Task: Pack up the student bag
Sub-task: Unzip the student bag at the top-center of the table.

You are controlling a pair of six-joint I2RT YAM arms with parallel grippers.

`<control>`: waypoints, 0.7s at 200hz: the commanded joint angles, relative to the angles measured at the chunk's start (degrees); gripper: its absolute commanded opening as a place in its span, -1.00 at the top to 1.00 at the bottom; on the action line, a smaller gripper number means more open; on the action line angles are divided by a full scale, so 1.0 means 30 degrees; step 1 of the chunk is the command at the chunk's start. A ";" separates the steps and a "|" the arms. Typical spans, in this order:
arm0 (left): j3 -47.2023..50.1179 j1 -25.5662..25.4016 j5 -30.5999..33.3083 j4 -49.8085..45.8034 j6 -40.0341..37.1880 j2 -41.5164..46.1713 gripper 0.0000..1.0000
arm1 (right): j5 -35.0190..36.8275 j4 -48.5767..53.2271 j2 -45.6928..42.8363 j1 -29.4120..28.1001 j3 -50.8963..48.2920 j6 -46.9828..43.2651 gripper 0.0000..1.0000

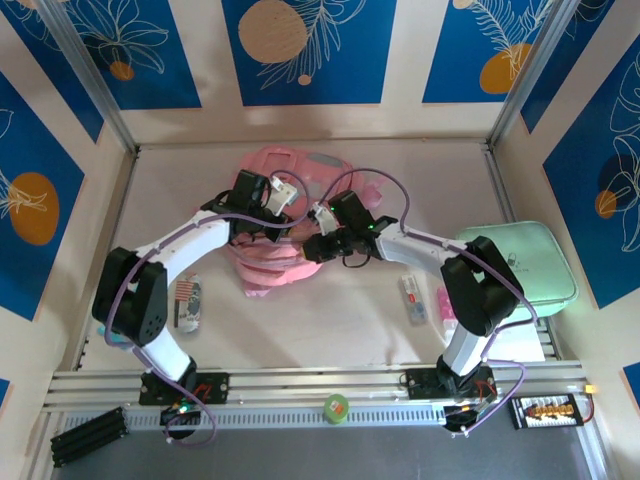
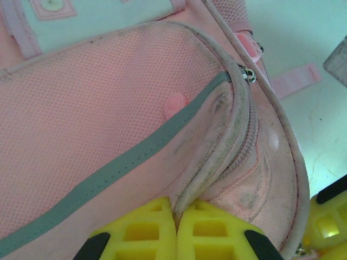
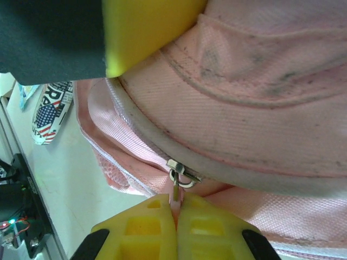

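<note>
Centre, the left claw (image 2: pixel 176 226) is clamping a pocket seam (image 2: pixel 190 192) of the student bag (image 2: pixel 97 119) while the right claw (image 3: pixel 176 226) is gripping its zip pull (image 3: pixel 178 183); packing is apparently only starting.

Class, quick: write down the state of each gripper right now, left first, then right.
Left gripper: shut on a seam fold of the student bag.
Right gripper: shut on the bag's zipper pull.

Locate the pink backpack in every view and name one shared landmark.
Top external: backpack mid-table, beneath both arms' tips.
Left wrist: covers most of the frame; left fingers pinch its pocket rim.
Right wrist: upper right; right fingers clamp a zip pull.
Landmark: the left fingers, yellow at the right-wrist view's top.
</note>
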State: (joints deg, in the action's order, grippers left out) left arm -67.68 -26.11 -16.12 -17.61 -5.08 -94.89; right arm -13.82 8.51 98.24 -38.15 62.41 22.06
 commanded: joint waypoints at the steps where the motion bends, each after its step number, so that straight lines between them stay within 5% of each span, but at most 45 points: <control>1: -0.0456 -0.0146 -0.0563 0.3115 0.1283 -0.0351 1.00 | -0.0829 -0.1327 -0.0681 -0.0705 -0.0764 0.1318 0.96; 41: -0.0225 -0.0124 -0.0567 0.2853 0.0691 0.0030 1.00 | 0.0115 -0.2240 -0.2532 0.0167 -0.2578 0.2556 0.78; 88: 0.0986 -0.0140 -0.1401 0.3739 -0.0711 0.1424 1.00 | -0.1218 -0.3616 -0.4883 0.3077 -0.4620 0.5983 -0.09; 140: 0.1481 -0.0198 -0.1992 0.4060 -0.1608 0.2158 1.00 | -0.3771 -0.5188 -0.3045 0.5240 -0.3694 1.2077 -0.30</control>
State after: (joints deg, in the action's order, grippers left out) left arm -63.53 -26.59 -18.26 -8.82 -8.36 -91.48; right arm -18.92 -2.87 86.15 -23.79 49.28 46.74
